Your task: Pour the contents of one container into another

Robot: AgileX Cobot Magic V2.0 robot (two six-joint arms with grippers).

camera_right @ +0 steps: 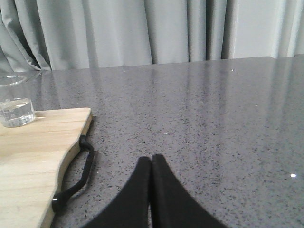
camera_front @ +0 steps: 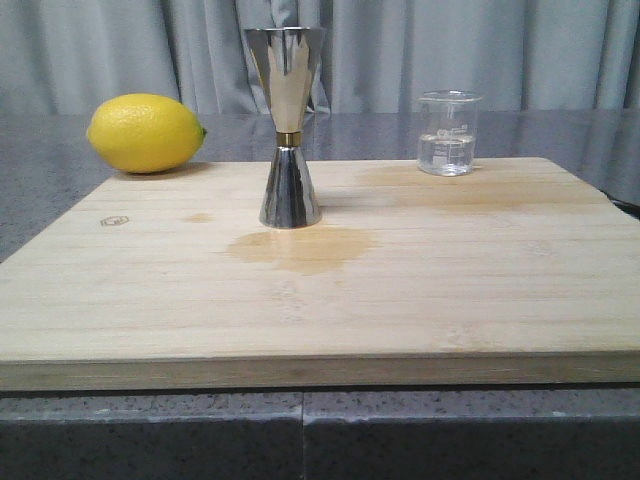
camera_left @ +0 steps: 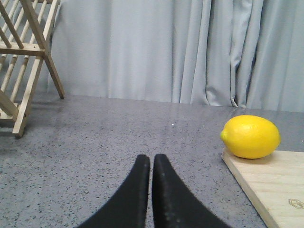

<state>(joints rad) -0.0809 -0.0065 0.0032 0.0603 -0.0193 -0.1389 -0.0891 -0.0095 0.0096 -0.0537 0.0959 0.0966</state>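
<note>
The glass beaker (camera_front: 449, 133) stands upright at the far right of the wooden board (camera_front: 320, 300), holding a little clear liquid. The steel jigger (camera_front: 287, 125) stands upright nearer the board's middle, well apart from the beaker, with a damp stain (camera_front: 302, 247) just in front of it. A lemon (camera_front: 146, 132) lies at the far left corner. The left gripper (camera_left: 151, 159) and right gripper (camera_right: 151, 160) hover over grey countertop (camera_right: 199, 109) off the board, jaws pressed together, empty

Kitchen: cutting board (camera_front: 420, 290), dish rack (camera_left: 23, 61)
</note>
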